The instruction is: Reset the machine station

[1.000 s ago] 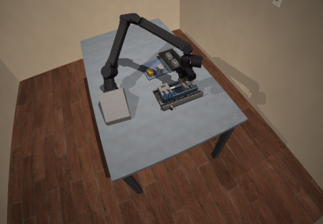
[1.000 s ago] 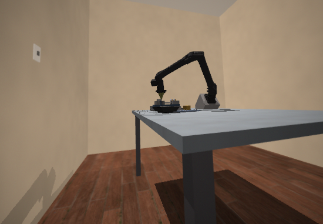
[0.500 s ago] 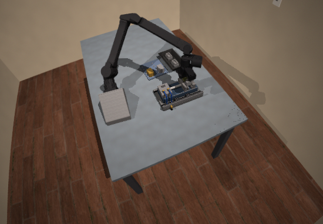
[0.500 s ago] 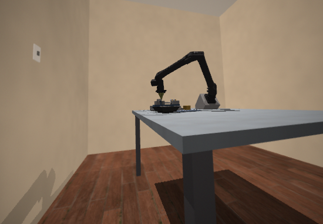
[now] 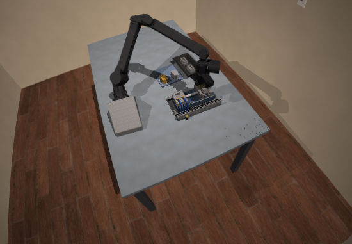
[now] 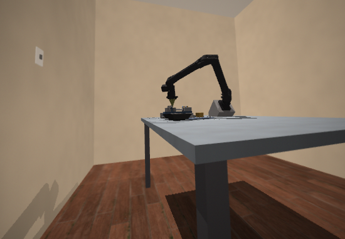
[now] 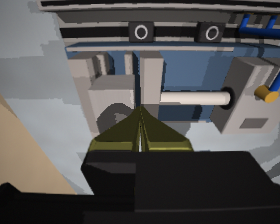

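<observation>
A black arm (image 5: 174, 35) (image 6: 188, 71), bent high at the elbow, reaches across the table (image 5: 160, 151) (image 6: 266, 129) and points its gripper (image 5: 205, 86) (image 6: 172, 106) (image 7: 140, 111) down over the vise (image 5: 193, 103) (image 6: 170, 112) (image 7: 187, 65), jaws closed and gripping nothing. Beneath, a gray blank (image 7: 112, 95) sits between the vise jaws; two finished parts (image 5: 187, 64) occupy the black tray (image 5: 175, 59) (image 6: 177, 116), while brass (image 5: 164, 79) (image 6: 199, 115) and gray (image 5: 174, 73) blocks rest on the infeed plate (image 5: 164, 84).
</observation>
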